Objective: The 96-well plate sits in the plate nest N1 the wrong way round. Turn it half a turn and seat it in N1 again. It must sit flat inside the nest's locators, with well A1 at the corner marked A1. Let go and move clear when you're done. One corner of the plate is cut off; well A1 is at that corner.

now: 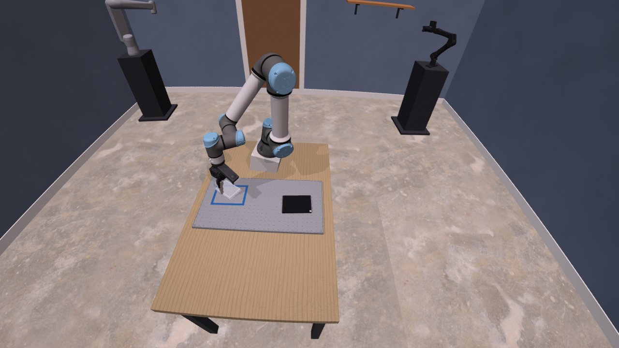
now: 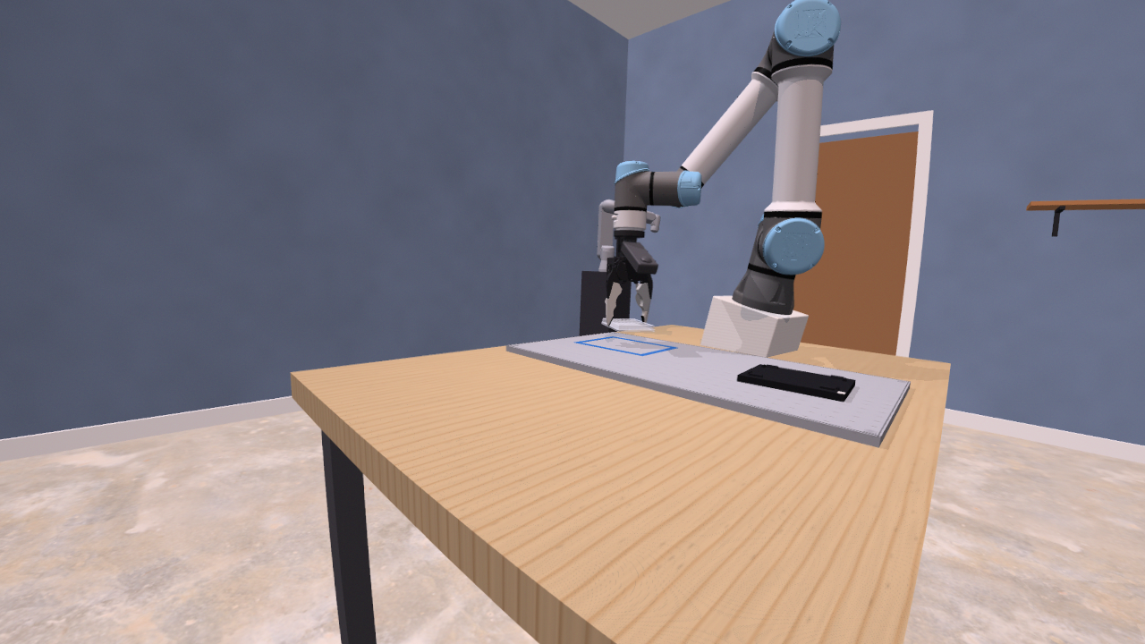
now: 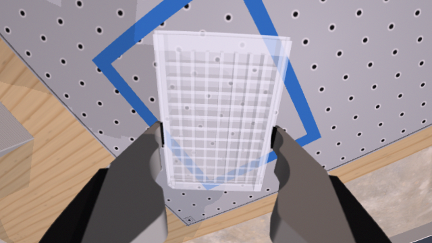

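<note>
Pincer (image 3: 217, 133) clamped on the clear plate's (image 3: 219, 101) long sides, plate in the air, skewed over the blue outline (image 3: 290, 84) beneath | risk: lowered still skewed, it would sit crooked | below: grey holed board (image 1: 259, 216), wooden table (image 1: 246, 277) | blue walls, brown door (image 1: 272, 34) behind.

Even light, soft shadows, sharp
</note>
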